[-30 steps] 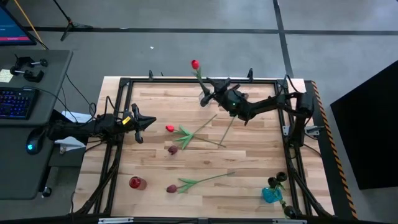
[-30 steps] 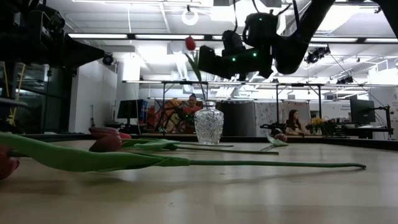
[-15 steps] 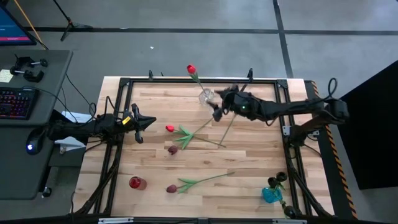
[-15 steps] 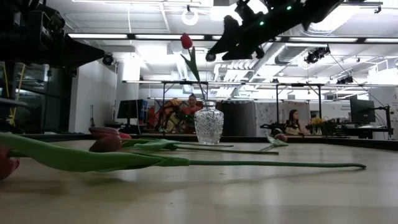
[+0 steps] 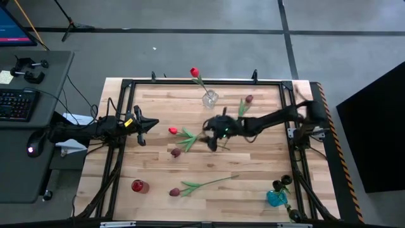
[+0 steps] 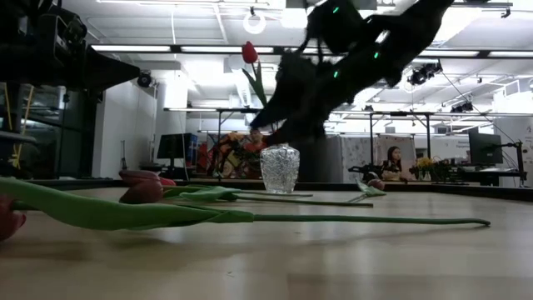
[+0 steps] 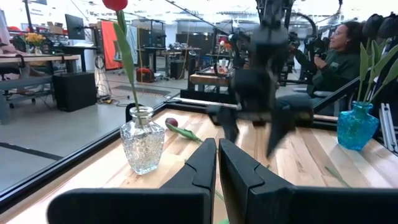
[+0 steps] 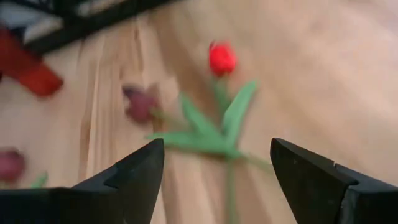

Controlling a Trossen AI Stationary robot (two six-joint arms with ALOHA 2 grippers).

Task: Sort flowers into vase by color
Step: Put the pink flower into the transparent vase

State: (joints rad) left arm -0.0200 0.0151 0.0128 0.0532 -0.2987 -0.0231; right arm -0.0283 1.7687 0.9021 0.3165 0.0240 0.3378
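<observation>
Pale plank table (image 5: 253,190), black-framed edge, bare boards toward the near side.
Cut-glass vase (image 5: 209,99) holding one red tulip (image 5: 194,72); right gripper (image 5: 215,138) spread wide, empty, over red and maroon flowers (image 5: 180,142) mid-table; left gripper (image 5: 140,128) pinched closed at left edge.

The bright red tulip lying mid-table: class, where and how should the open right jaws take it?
Grip the bright red tulip on its thin bare stem just behind the head, coming from above with the jaws across the stem: it lies flat, and leaves crowd the stem farther along.
</observation>
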